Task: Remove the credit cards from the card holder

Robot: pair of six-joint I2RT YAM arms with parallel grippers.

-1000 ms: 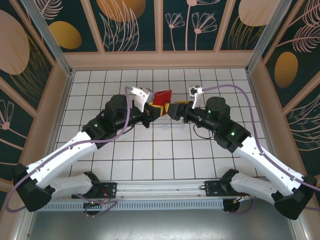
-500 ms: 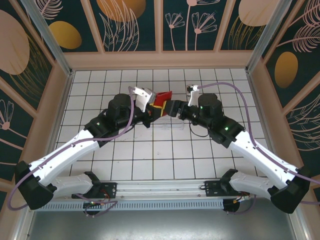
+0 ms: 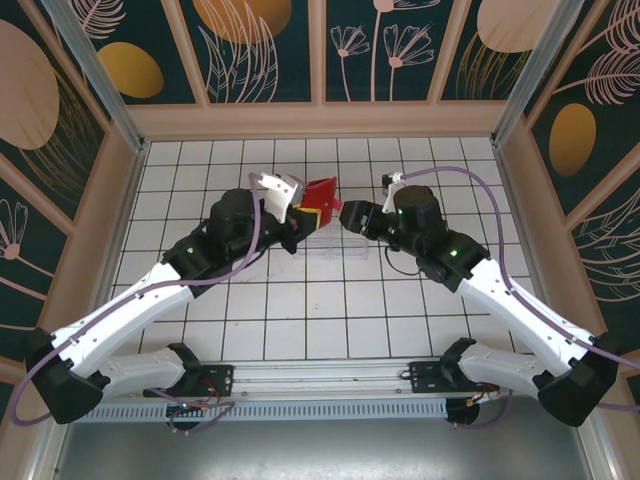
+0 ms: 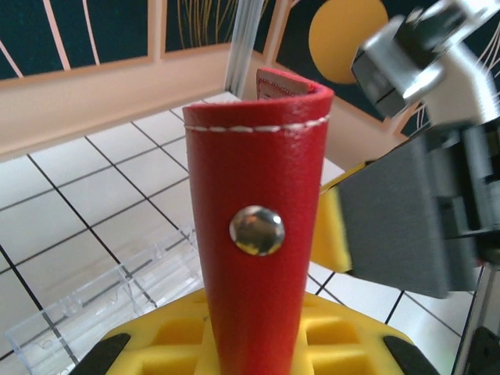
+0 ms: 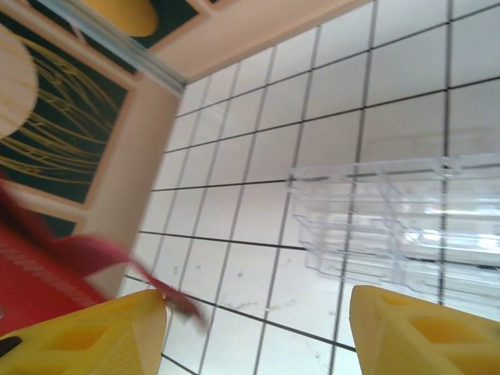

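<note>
Right gripper (image 3: 352,215) now off card holder (image 3: 318,196)

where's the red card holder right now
In the top view, the card holder is held up mid-table in the left hand, just left of the right hand, by the clear tray.

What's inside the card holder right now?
Only the card holder's red outside, snap stud and tab tip show, held in the left gripper. Its inside, and any cards, is covered.
</note>
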